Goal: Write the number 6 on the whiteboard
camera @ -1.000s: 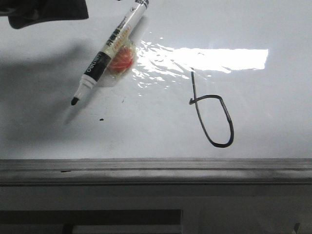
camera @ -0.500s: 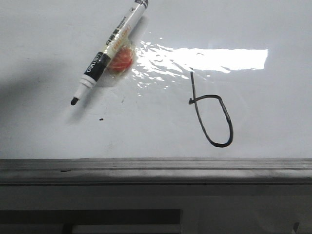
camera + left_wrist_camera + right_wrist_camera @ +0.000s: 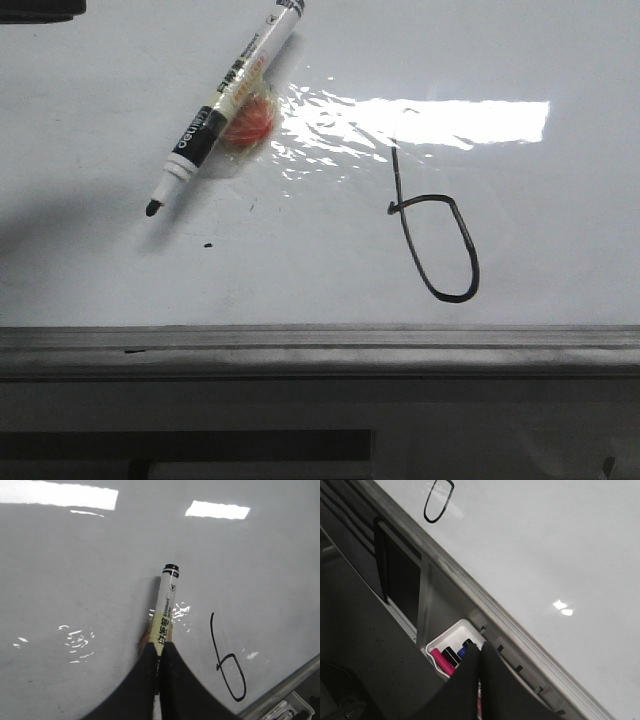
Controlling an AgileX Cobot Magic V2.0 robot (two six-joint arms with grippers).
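Note:
The number 6 (image 3: pixel 430 198), a thin black line shaped like a "b", is drawn right of centre on the whiteboard (image 3: pixel 300 270). It also shows in the left wrist view (image 3: pixel 213 630), and its loop in the right wrist view (image 3: pixel 426 516). A black-tipped marker (image 3: pixel 222 100) lies uncapped on the board, propped on an orange lump (image 3: pixel 252 120). My left gripper (image 3: pixel 160 647) is shut and empty, up above the marker (image 3: pixel 167 600); only a dark piece of it shows at the front view's top left corner (image 3: pixel 40 10). My right gripper (image 3: pixel 481 647) is shut and empty off the board.
A grey metal ledge (image 3: pixel 320 345) edges the board's near side. A tiny black dot (image 3: pixel 207 245) sits below the marker tip. A white box (image 3: pixel 455 632) with pink, black and blue markers hangs below the ledge under my right gripper; it also shows in the left wrist view (image 3: pixel 290 710).
My left gripper has drawn back up and left, almost out of the front view, and its shadow has shrunk. The marker and the 6 have not moved.

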